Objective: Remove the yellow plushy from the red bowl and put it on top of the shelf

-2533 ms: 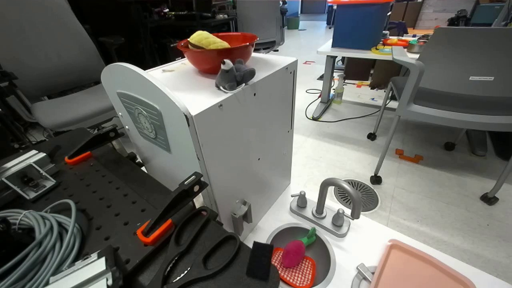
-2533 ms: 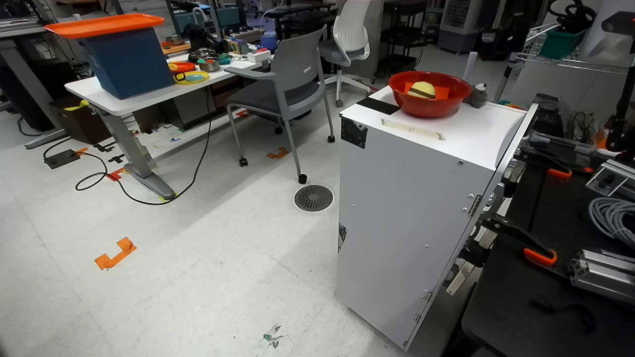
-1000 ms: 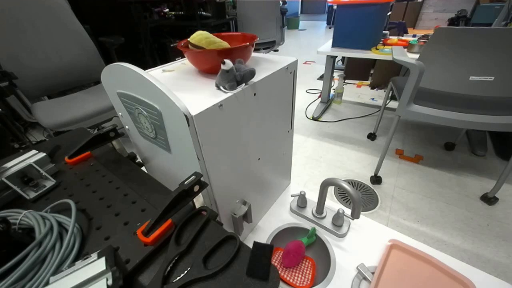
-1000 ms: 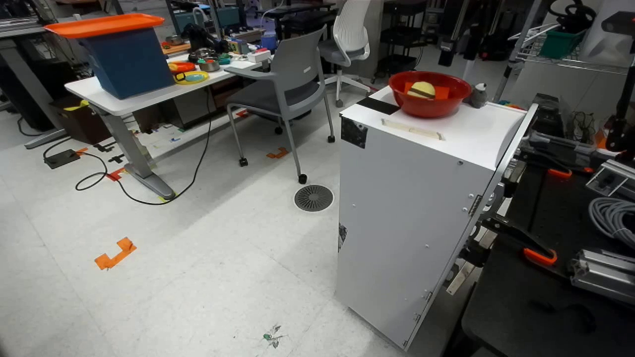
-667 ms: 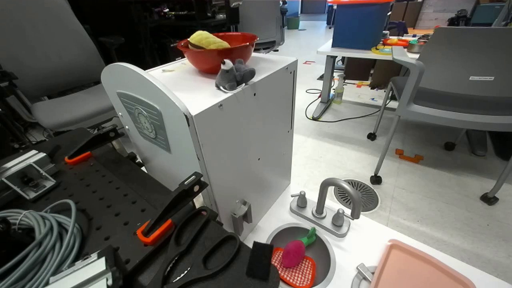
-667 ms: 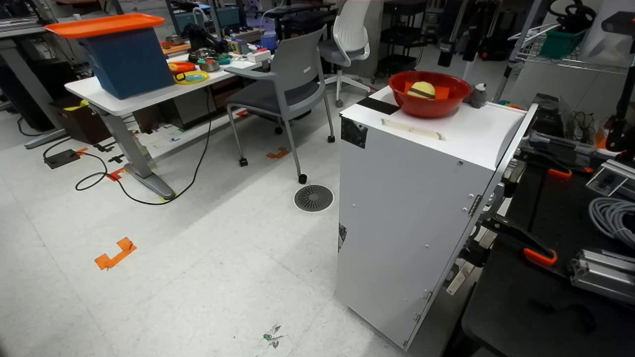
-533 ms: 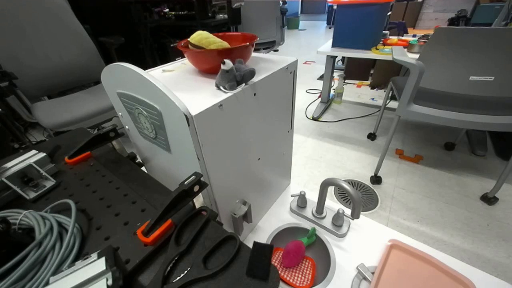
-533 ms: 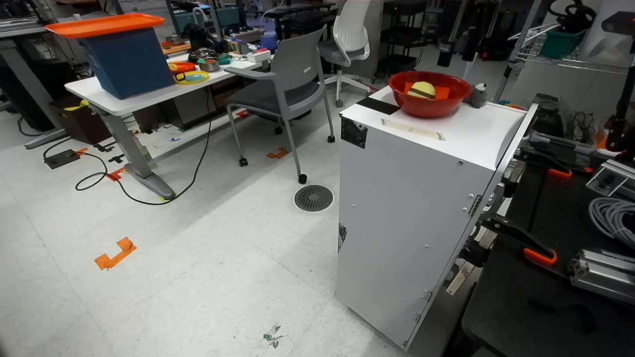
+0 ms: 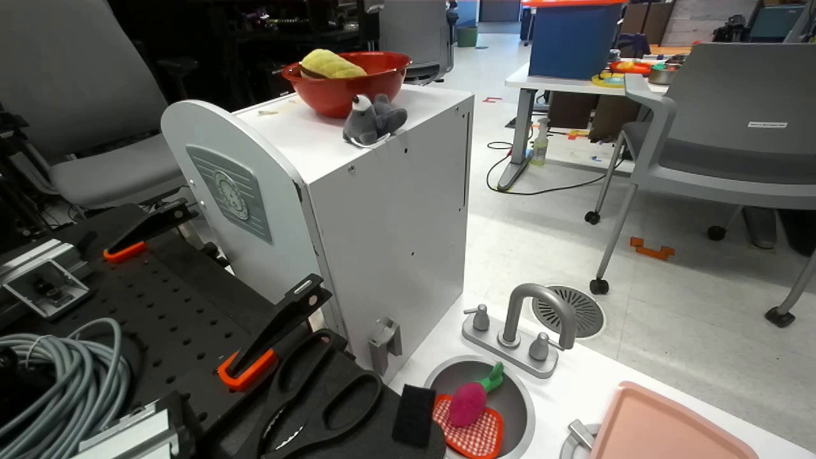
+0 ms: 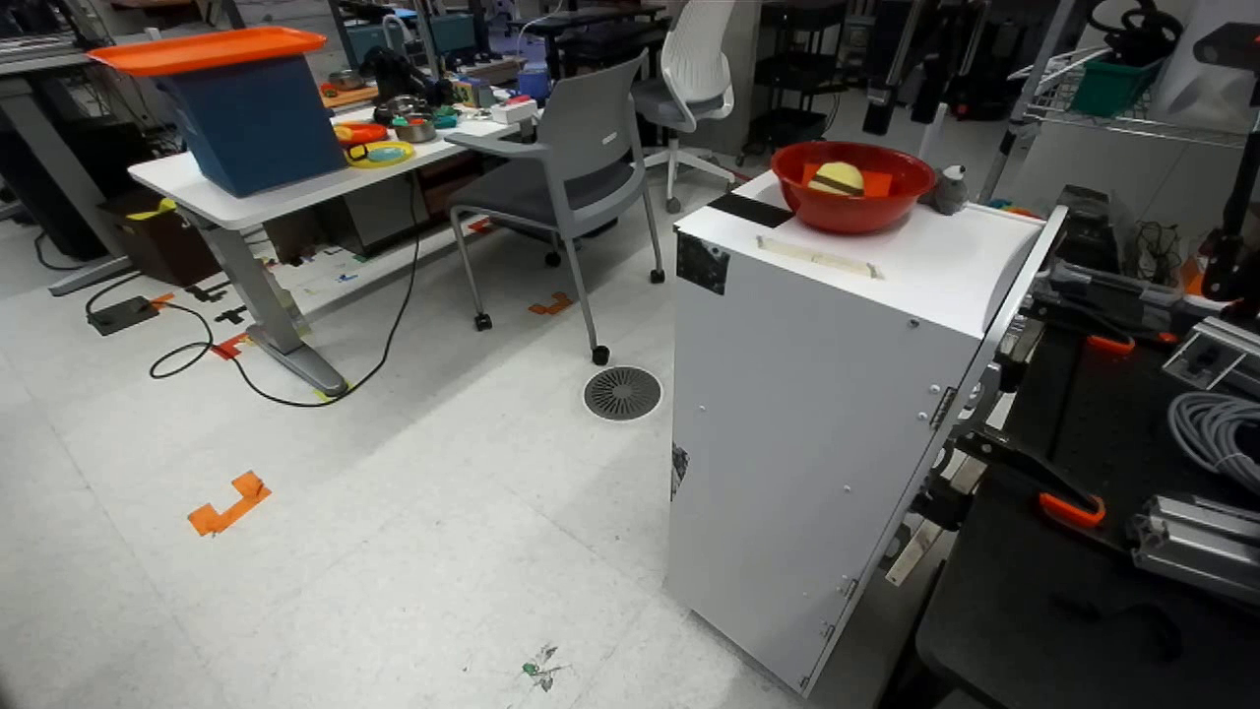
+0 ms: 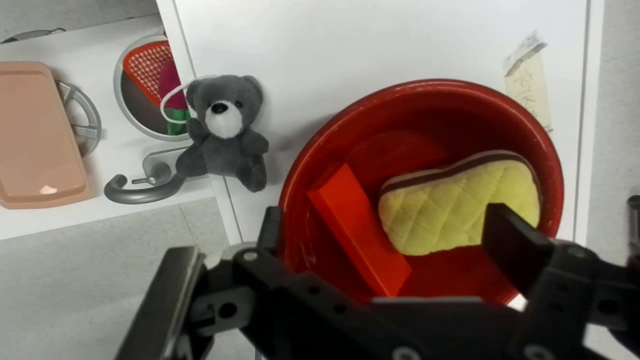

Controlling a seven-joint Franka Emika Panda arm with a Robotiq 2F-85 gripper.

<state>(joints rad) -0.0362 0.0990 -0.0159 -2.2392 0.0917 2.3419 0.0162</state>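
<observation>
The yellow plushy point(image 11: 450, 205) lies inside the red bowl point(image 11: 430, 115), beside an orange-red block point(image 11: 357, 230). The bowl stands on the white shelf's flat top point(image 11: 380, 45). Plushy point(image 9: 331, 64) point(image 10: 839, 179), bowl point(image 9: 357, 95) point(image 10: 847, 212) and shelf point(image 9: 395, 210) point(image 10: 807, 423) show in both exterior views. My gripper point(image 11: 385, 220) is open and empty above the bowl in the wrist view. One finger appears over the bowl's edge, the other overlaps the plushy's lower right part. The gripper point(image 10: 901, 108) hangs at the top of an exterior view, apart from the bowl.
A small grey bear toy point(image 11: 225, 130) point(image 9: 373, 120) sits on the shelf's edge beside the bowl. Lower down are a sink point(image 9: 523, 408) with a faucet point(image 9: 542, 312) and a pink tray point(image 9: 669, 427). A black table point(image 9: 178, 306) with clamps adjoins the shelf.
The gripper has come into view at the top of an exterior view since 2.5 s ago and has lately shifted slightly left there. Plushy, bowl and shelf have not moved.
</observation>
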